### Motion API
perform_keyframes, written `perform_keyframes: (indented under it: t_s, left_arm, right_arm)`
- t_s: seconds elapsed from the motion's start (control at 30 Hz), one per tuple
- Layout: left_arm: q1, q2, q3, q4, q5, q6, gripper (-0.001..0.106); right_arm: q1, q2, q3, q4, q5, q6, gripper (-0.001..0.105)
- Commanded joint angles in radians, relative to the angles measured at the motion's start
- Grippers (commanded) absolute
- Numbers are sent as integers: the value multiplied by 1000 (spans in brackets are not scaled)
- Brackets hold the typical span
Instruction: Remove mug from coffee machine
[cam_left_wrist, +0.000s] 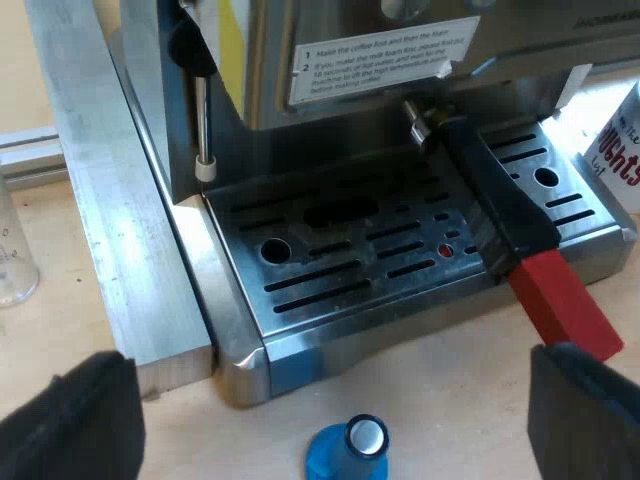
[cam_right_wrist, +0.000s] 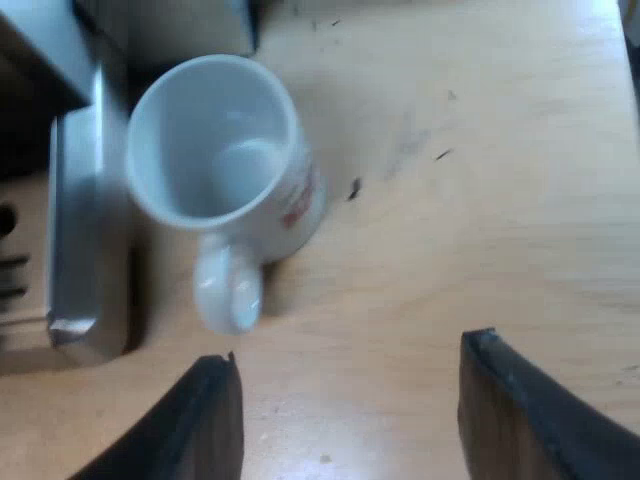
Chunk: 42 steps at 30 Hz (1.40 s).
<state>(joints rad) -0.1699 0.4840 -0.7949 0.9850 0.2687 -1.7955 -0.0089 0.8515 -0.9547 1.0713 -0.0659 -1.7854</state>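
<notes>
Glossy mug (cam_right_wrist: 215, 140), brushed-metal drip tray (cam_left_wrist: 250, 335), matt wooden table (cam_right_wrist: 480, 200).

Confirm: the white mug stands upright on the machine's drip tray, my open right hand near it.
Wrong. The right wrist view shows the mug upright on the wooden table beside the drip tray, not on it. The open right hand is near it.

The white paper sticker (cam_left_wrist: 385, 60) on the steel espresso machine (cam_left_wrist: 350, 235) says "1 Make the coffee first and then the foam". Red print on the white ceramic mug (cam_right_wrist: 215, 150) is unreadable.
</notes>
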Motion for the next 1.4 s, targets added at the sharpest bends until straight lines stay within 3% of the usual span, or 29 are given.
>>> perform_keyframes:
  t_s: [0.03,0.27,0.37,0.5,0.6,0.7,0.9,1.17,1.4]
  left_arm:
    - [-1,-1,-8,-3,-53,-14,80]
    - [8,-1,-8,-3,-91,-13,80]
    - [61,-1,-8,-3,-98,-8,80]
    - [172,-1,-8,6,3,5,80]
    - [178,-28,-8,28,22,6,80]
    - [176,-96,-8,45,-20,9,80]
    - [176,-252,-8,68,-15,9,80]
    - [176,-507,-8,103,-34,9,80]
    - [176,-642,-8,132,-54,76,80]
  right_arm:
    - [-13,-33,-9,-13,11,-50,51]
    - [-13,-101,-9,-10,93,-81,51]
    - [-13,-129,-9,-11,93,-81,51]
    - [-13,-165,-4,6,93,-78,51]
    - [-13,-200,10,10,93,-75,51]
    - [-13,-253,34,10,93,-75,51]
    - [-13,-369,78,10,93,-75,51]
    - [-11,-651,151,10,89,-75,51]
    - [-11,-893,197,14,83,-48,51]
